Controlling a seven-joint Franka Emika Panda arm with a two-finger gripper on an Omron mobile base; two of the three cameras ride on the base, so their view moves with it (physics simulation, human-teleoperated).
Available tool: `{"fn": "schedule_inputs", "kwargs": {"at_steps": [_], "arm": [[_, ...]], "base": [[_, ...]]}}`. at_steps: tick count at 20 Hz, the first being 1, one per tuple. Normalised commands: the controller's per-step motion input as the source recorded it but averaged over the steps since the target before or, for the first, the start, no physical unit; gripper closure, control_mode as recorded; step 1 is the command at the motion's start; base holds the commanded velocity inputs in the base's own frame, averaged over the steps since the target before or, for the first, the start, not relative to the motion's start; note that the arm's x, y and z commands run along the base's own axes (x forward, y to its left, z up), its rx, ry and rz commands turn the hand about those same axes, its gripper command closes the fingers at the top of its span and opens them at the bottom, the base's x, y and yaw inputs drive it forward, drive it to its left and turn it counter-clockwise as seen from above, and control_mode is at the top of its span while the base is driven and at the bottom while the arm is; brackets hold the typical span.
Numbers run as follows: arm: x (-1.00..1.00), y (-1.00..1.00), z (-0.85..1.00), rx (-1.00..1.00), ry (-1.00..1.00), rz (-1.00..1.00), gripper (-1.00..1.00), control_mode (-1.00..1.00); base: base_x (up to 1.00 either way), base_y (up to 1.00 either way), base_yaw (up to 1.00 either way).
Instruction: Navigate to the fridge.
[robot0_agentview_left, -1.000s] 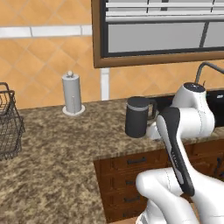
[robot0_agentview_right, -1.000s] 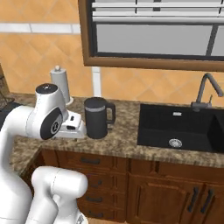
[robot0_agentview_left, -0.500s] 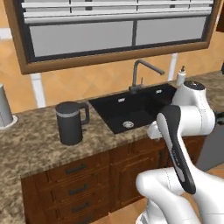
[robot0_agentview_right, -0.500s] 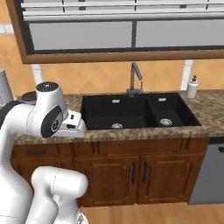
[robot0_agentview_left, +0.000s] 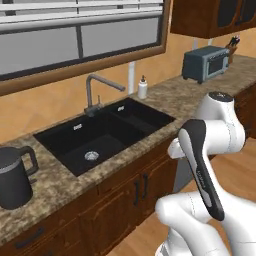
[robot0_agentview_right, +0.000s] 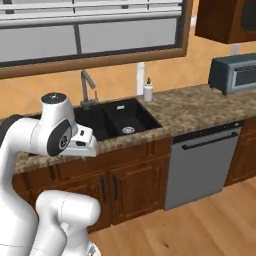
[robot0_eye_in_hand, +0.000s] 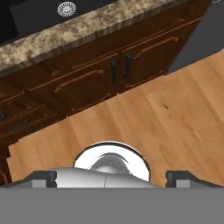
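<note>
The black double sink (robot0_agentview_left: 102, 134) sits in the granite counter (robot0_agentview_right: 200, 107), its faucet (robot0_agentview_left: 95, 90) behind it and a white soap bottle (robot0_agentview_right: 148, 90) just to its right. Further right of the sink stand a grey toaster oven (robot0_agentview_right: 234, 73) and, below the counter, a dishwasher (robot0_agentview_right: 202, 167). A black kettle (robot0_agentview_left: 13, 176) stands left of the sink. The gripper (robot0_eye_in_hand: 111, 177) points at the wood floor (robot0_eye_in_hand: 175, 113) below the sink cabinets (robot0_eye_in_hand: 109, 70), fingers apparently spread wide, holding nothing. No fridge is in sight
</note>
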Motion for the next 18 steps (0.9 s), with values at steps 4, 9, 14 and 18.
{"fn": "schedule_inputs", "kwargs": {"at_steps": [4,9,14,18], "arm": [[0.00,0.00,0.00,0.00,0.00,0.00,-1.00,1.00],[0.00,0.00,0.00,0.00,0.00,0.00,-1.00,1.00],[0.00,0.00,0.00,0.00,0.00,0.00,-1.00,1.00],[0.00,0.00,0.00,0.00,0.00,0.00,-1.00,1.00]], "base": [[0.27,-0.38,-0.58],[0.37,-0.34,-0.57],[0.50,-0.32,-0.49],[0.45,-0.44,-0.51]]}}
